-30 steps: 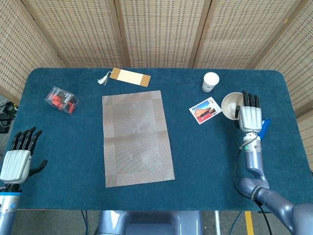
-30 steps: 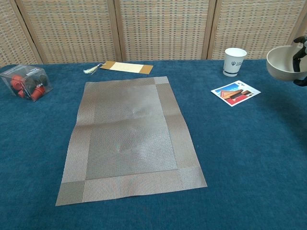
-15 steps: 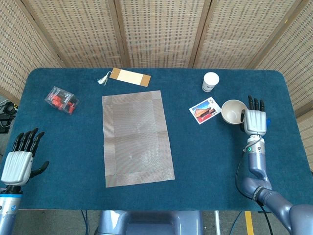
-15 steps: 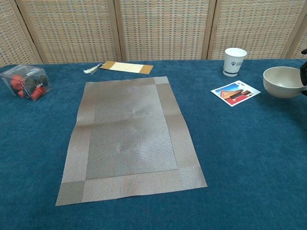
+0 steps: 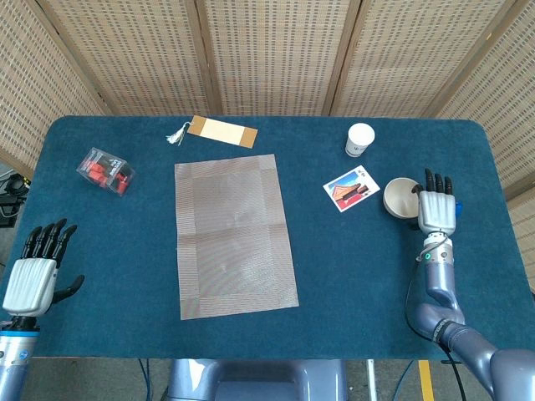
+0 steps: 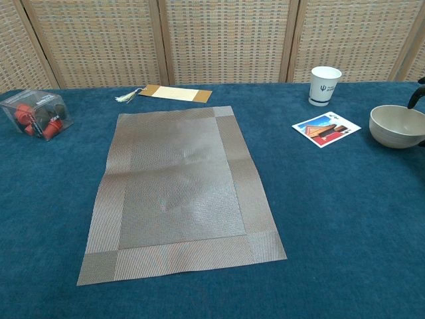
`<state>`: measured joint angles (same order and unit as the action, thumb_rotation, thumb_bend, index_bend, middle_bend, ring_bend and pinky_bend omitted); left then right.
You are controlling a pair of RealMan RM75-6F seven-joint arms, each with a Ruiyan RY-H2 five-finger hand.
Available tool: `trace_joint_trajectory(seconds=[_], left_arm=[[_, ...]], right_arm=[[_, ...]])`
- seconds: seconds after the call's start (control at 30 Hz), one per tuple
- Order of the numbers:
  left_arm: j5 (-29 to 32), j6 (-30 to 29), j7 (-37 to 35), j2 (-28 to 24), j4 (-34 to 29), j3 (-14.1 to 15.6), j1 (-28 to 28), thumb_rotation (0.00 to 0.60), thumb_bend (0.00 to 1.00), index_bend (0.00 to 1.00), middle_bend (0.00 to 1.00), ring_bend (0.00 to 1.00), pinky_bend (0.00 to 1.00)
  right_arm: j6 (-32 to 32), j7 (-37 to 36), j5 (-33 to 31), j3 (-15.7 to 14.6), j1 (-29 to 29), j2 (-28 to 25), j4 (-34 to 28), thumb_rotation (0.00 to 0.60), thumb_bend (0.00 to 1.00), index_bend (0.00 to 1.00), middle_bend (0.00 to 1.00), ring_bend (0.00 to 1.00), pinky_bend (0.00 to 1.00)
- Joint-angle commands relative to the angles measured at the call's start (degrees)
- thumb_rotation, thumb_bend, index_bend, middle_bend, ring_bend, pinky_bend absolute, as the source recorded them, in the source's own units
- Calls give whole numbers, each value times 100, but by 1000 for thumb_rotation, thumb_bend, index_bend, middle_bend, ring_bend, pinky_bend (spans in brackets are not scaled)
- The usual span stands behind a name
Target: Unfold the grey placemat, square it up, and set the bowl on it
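Right robot hand beside bowl, contact unclear

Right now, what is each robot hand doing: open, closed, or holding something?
Left robot hand: open, holding nothing.
Right robot hand: at the bowl; whether it grips it cannot be told.
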<state>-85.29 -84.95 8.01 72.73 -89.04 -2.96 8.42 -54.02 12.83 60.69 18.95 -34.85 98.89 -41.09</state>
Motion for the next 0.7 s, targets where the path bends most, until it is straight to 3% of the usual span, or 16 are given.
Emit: trace_joint_trajectory(seconds=[0.03,0.23,0.3,0.37,0.5,0.7], left_arm=[[4,-8,-20,-14,-9,-9,-5,600,239,77,0,0,0],[-29,-83,-119,-48,-23,-36,-27,600,239,77,0,0,0],[-29,-90,-143,-63,-31,-38,-35,600,238,77,0,0,0],[9,-29,-130,-78,-18,-27,-30,600,238,75,0,0,0],[68,35,-148,-99,-14,-34,-25,600,238,70,0,0,0],[80,98,-179,-105,19,-22,-14,600,239,69,0,0,0]], right_arm=[[-251,-17,86,-46,132,-115,-303,600,198,289,0,0,0],[-871,1,419,-294,500,-434,-1293,600,169,254,0,0,0],[-1116,66,620,-443,630,-577,-1820,600,158,247,0,0,0],[-1481,182,1188,-810,744,-716,-2708,600,144,236,0,0,0],[-1602,612,1514,-1104,793,-818,-3656,600,100,139,0,0,0],[-1502,939,1683,-1237,680,-576,-4166,600,60,92,0,0,0]])
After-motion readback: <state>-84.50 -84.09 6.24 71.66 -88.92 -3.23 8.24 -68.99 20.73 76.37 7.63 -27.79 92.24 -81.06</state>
